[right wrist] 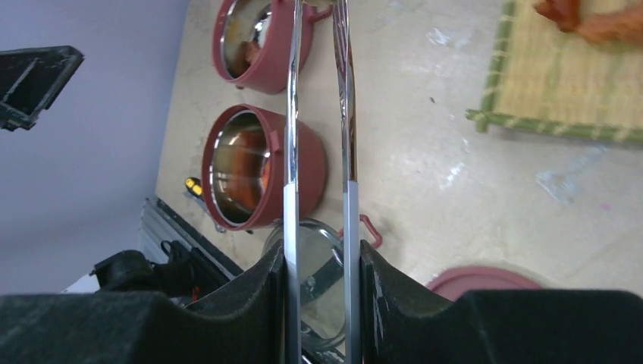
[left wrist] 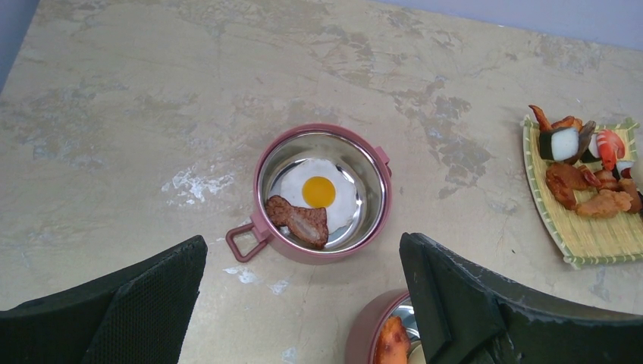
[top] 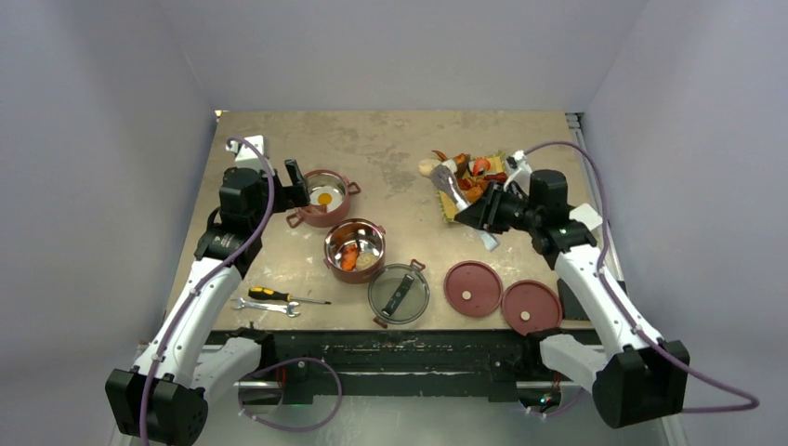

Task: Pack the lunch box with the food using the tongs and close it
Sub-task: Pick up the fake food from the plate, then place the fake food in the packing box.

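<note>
The lunch box stands apart in pieces. One red bowl (top: 342, 179) (left wrist: 261, 163) holds a fried egg (left wrist: 318, 189) and a brown chunk (left wrist: 299, 220). The second bowl (top: 376, 232) (right wrist: 307, 163) holds an orange piece (left wrist: 392, 341). My left gripper (top: 295, 177) (left wrist: 303, 243) hangs open just left of the egg bowl, empty. My right gripper (top: 488, 209) (right wrist: 318, 254) is shut on the silver tongs (top: 453, 190) (right wrist: 292, 114), whose arms stand slightly apart and hold a pale round piece of food (top: 479, 172) (left wrist: 584, 178).
The dark see-through lid (top: 399, 294) (right wrist: 315, 258) lies near the front edge, with two red disc lids (top: 473, 288) (top: 531, 307) to its right. A screwdriver (top: 279, 295) and a wrench (top: 265, 305) lie at the front left.
</note>
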Motion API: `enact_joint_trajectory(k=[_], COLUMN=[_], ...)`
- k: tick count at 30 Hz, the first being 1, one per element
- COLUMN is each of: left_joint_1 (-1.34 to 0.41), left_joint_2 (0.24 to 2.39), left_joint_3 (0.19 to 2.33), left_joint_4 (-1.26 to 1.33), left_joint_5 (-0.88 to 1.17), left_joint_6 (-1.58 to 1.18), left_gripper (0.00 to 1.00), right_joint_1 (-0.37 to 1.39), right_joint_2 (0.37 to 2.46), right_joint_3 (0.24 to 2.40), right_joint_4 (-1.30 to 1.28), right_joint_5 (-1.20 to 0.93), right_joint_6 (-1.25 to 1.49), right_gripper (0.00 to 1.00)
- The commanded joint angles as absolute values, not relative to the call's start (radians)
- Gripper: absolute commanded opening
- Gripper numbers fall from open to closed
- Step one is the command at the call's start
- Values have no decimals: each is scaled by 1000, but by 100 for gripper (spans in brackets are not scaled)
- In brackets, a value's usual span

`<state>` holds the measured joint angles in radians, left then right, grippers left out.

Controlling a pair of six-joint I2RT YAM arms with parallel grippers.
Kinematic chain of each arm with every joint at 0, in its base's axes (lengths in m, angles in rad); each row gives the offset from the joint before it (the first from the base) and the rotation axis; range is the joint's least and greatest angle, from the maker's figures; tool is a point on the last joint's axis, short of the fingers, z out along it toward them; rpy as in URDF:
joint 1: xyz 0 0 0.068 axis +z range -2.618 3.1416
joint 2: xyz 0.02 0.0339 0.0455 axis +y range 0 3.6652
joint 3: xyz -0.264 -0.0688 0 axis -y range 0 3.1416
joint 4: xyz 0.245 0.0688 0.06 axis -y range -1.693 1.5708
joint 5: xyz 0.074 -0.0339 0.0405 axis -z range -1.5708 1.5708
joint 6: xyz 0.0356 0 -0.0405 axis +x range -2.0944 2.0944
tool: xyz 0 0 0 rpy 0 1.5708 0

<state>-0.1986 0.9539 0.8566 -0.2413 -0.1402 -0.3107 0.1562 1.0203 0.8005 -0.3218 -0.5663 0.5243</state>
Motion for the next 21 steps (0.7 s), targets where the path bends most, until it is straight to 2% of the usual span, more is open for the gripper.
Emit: enact_joint_trajectory(k=[1,11,21], left_joint_1=[-201,-200,-200], left_joint_2=[958,957,959], left_joint_3=[859,857,859], left_joint_4=[-204,-206,-204], left_joint_5=[-136,-129,-116], left_joint_6=[-305,-309,-311], left_gripper=[99,99,99], right_joint_1=[268,510,655], right_joint_2=[1090,1295,1622], right_joint_3=[912,1027,1349], right_joint_4=[-156,-56,-151], right_joint_5=[-563,-484,-364], right_joint_6=[554,573,498], right_gripper=[0,0,0])
